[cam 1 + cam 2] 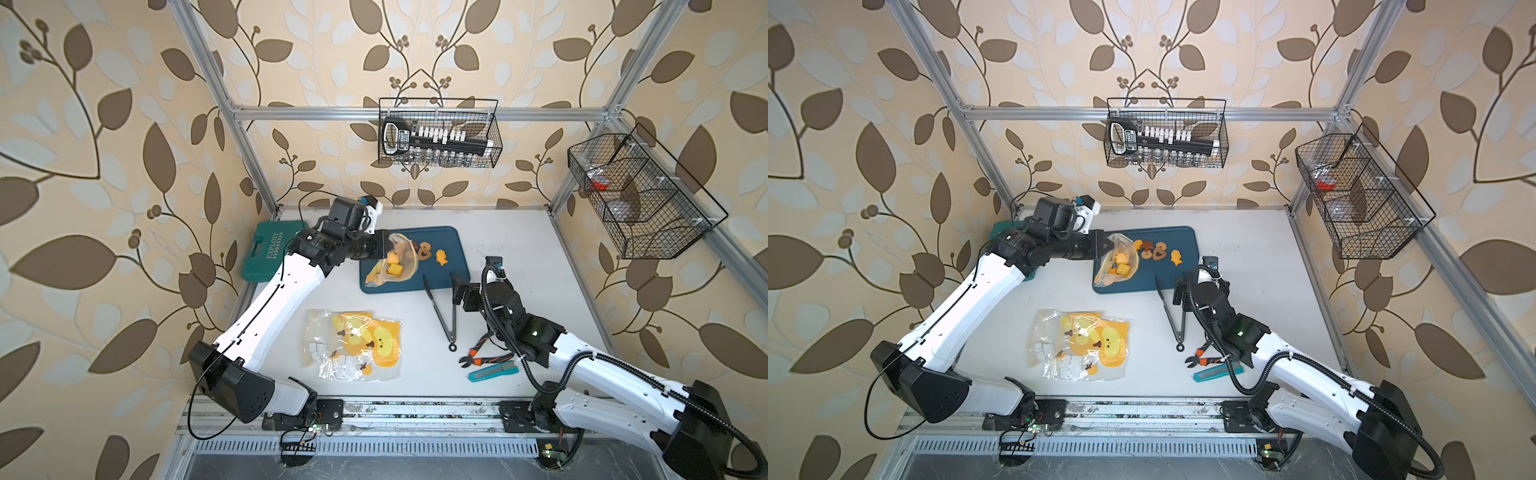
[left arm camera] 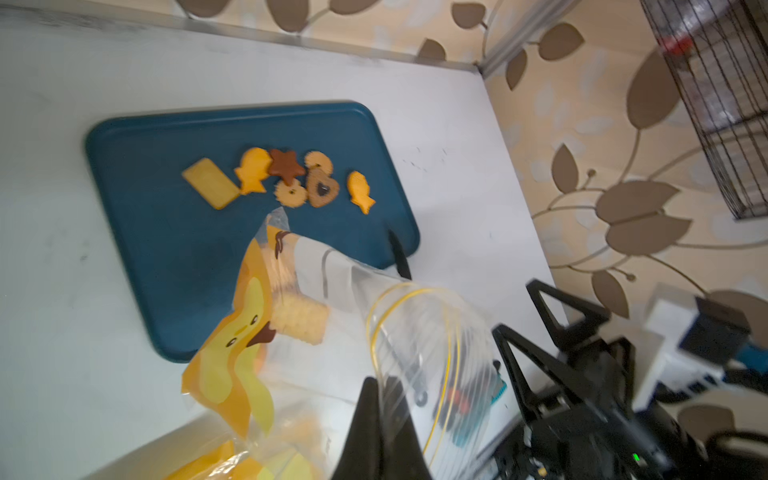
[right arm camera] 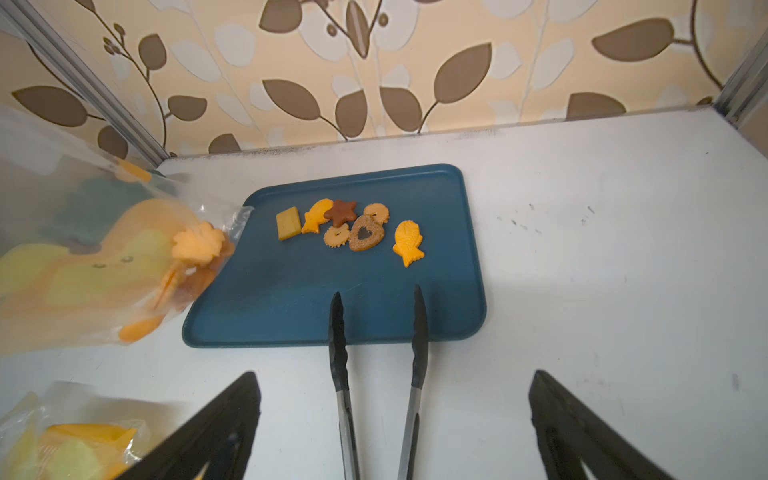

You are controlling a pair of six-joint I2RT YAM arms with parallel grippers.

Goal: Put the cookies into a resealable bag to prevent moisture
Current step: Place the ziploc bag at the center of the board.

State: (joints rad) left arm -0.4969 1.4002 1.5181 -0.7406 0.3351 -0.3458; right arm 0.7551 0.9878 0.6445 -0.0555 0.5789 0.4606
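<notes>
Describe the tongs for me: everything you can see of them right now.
The tongs are slim: metal-looking arms, black tips, a ring at the hinge end. They lie flat on the white table, arms spread, both tips resting over the near edge of the blue tray, empty, short of the cookies. The right gripper hangs open astride them, fingers clear on either side.

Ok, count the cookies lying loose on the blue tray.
7, near the tray's back edge: rectangle, fish, star, round, second round, heart, second fish. The bag may hide others.
</notes>
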